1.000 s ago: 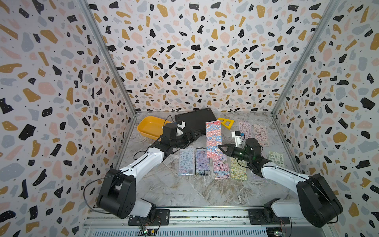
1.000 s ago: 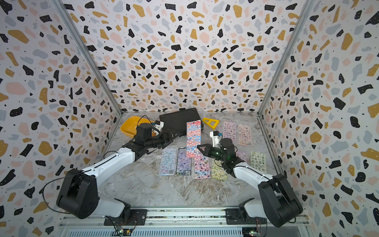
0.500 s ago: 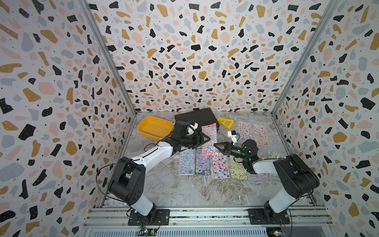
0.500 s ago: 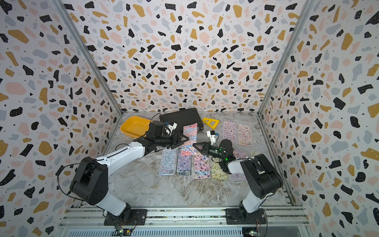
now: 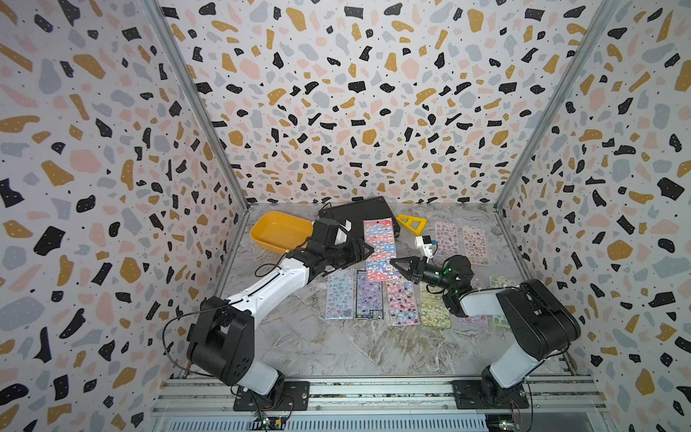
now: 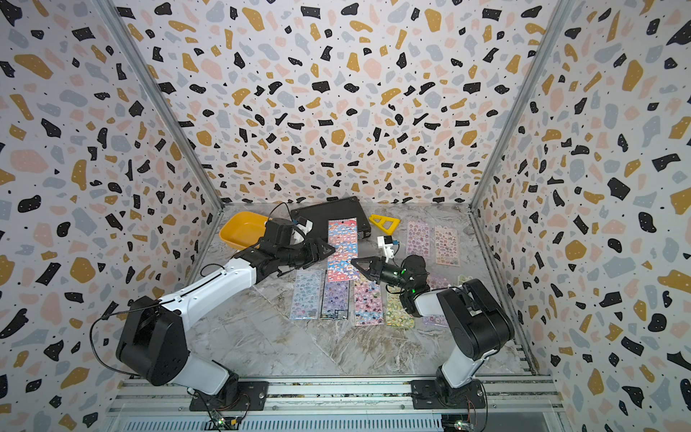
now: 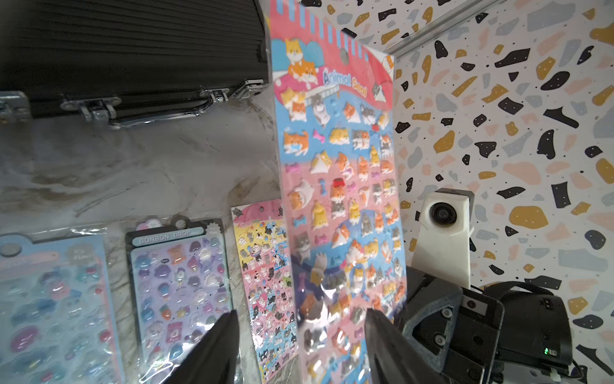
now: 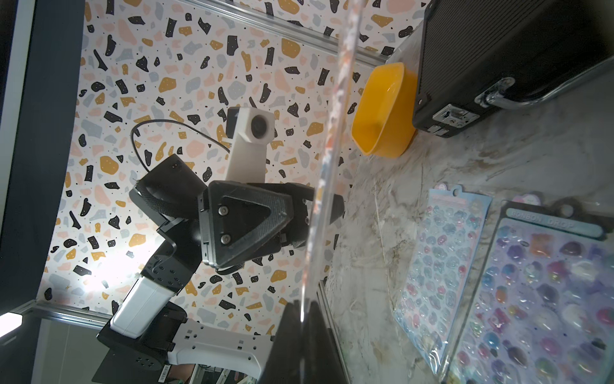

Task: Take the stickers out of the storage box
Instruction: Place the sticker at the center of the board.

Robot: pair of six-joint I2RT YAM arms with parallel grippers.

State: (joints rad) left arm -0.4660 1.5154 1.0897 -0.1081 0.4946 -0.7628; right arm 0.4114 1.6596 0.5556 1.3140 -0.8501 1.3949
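Right gripper (image 5: 393, 262) clamped on red-blue glossy cat sticker sheet (image 5: 379, 241), upright above grey marble table (image 5: 336, 348). Left gripper (image 5: 368, 248) jaws apart beside it. Other sticker sheets (image 5: 368, 295) flat; yellow-orange plastic tray (image 5: 278, 230) back-left

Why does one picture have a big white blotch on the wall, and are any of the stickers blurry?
Right wrist view: the blotch is glare on the speckled wall; the held sheet, seen edge-on, is a blurred streak. Left wrist view: the blue sheet is soft, with white highlights on its glossy wrap. Both top views: even light, fairly sharp.
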